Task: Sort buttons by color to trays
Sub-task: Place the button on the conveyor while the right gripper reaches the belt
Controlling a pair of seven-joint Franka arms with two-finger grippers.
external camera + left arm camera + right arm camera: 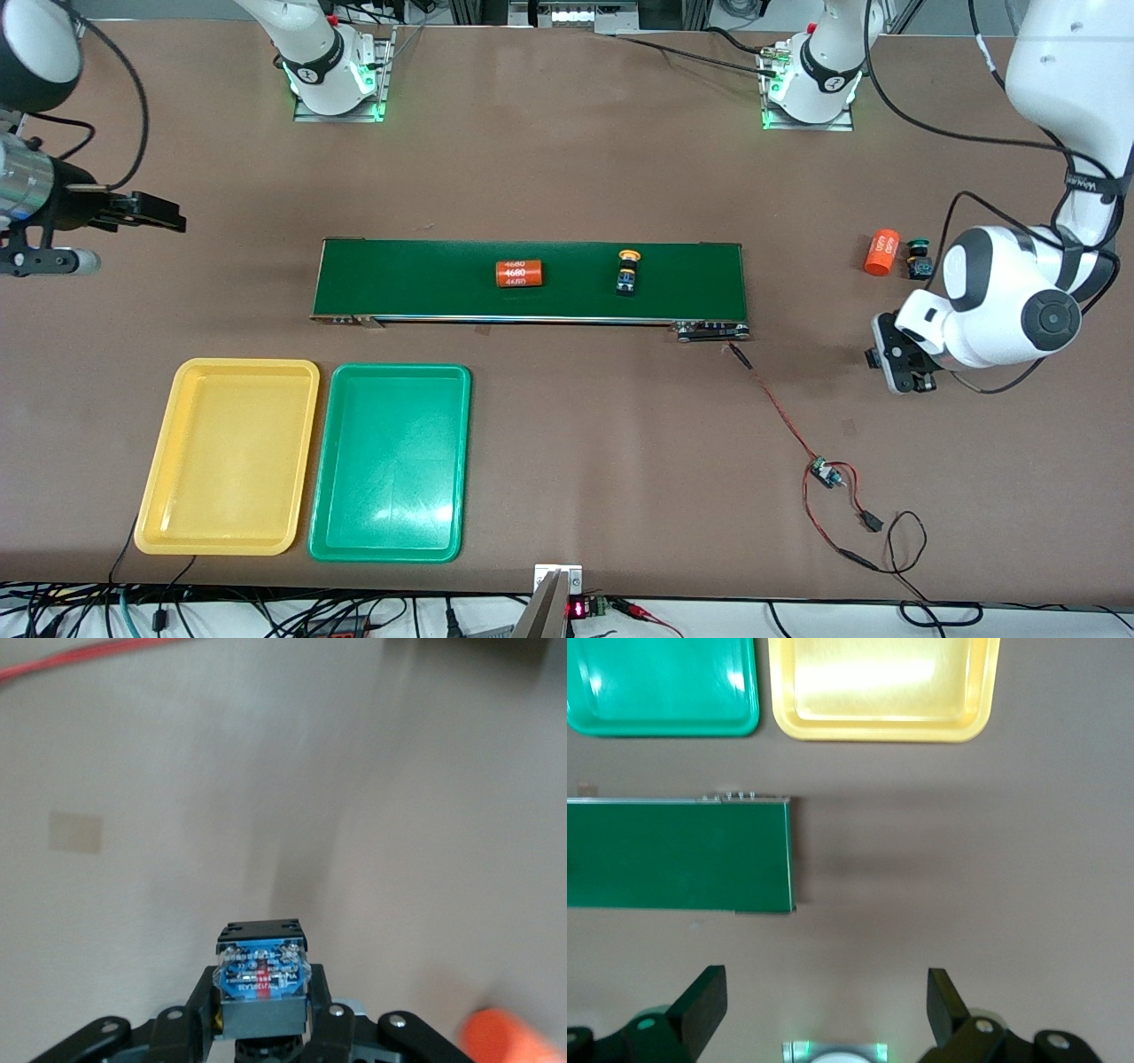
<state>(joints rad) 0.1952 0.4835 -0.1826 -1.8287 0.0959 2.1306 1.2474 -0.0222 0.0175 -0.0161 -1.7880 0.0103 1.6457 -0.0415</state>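
Trays sit lowest in the front view: your yellow tray [227, 457] and green tray [390, 462] lie side by side on the brown surface [576, 443], both empty, glossy moulded plastic with rounded corners and shallow walls. Nearby trails a thin red wire [780, 412], loose on the surface (worth watching).

Your left hand [262, 1028] is clamped on a button [262, 970], seen block-end up, blue and black with hard square edges; its cap colour is hidden from you. It hangs over the surface at the left arm's end, well apart from the trays. Smooth plastic in narrow fingers can twist or slip on the long carry, and a wrong guess at the cap puts it in the wrong tray. A low sweep could also snag that wire.

On the matte green belt [443, 283] lie a yellow-capped button [628, 270] and an orange cylinder [519, 274], round and ready to roll if nudged. Another cylinder [881, 252] lies just beside a green-capped button [918, 257] close by the left arm; grabbing the button may kick the cylinder.

Your right hand [824, 1001] waits, fingers spread and empty, off the belt's end at the right arm's side.
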